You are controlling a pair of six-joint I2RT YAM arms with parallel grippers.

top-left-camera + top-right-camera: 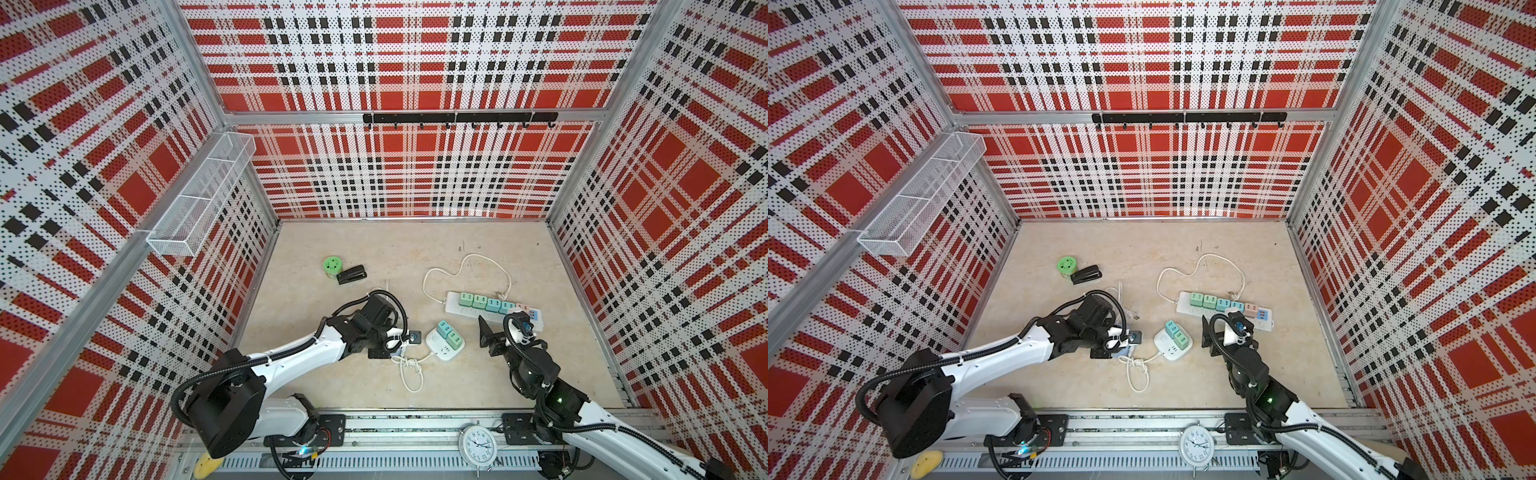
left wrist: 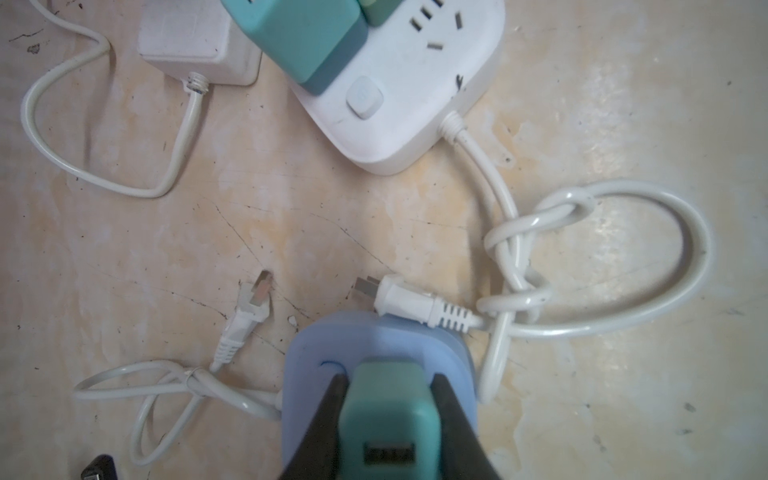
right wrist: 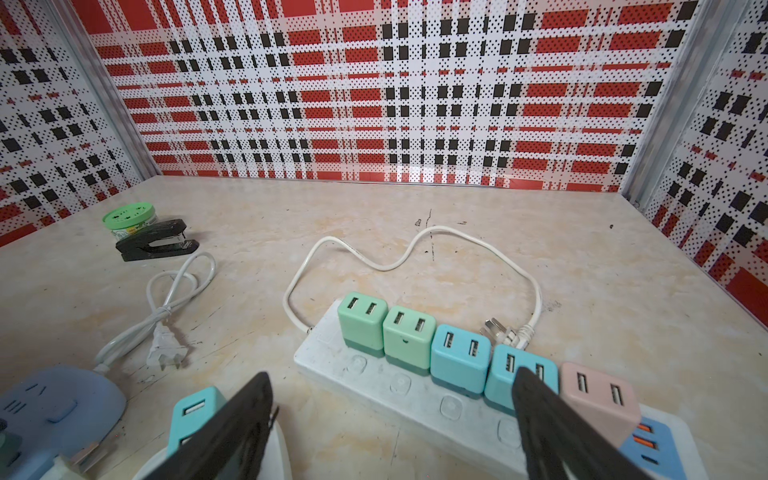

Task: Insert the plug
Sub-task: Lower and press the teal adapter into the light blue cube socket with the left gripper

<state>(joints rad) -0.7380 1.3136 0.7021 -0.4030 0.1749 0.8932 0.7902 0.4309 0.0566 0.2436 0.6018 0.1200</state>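
Plug (image 2: pixel 388 419): teal cube adapter with a USB port on its outer face, at the lower centre of both top views, just left of the white strip (image 2: pixel 415 104). It is held by the left fingers (image 2: pixel 328 415), which are closed tight on two opposite flat sides. It stands over the blue socket (image 2: pixel 374 345), and whether the prongs are seated cannot be told. Handling, as judged: light, rigid, smooth plastic, apt to slip or tilt under a push. A grip on the flat sides, kept square to the socket face, suits it best. The socket also looks light and may slide on the tabletop (image 2: pixel 249 228). Right fingers (image 3: pixel 232 424): spread wide, holding nothing, between the white strip and the long strip (image 3: pixel 415 405). Holders: the long strip carries five adapters, two green, two blue and one pink. The white strip carries teal and green adapters, with one outlet free. Wire basket (image 1: pixel 199 195), on the wall at upper left: nothing visible inside. Green jar (image 1: pixel 332 266): lidded, contents hidden.
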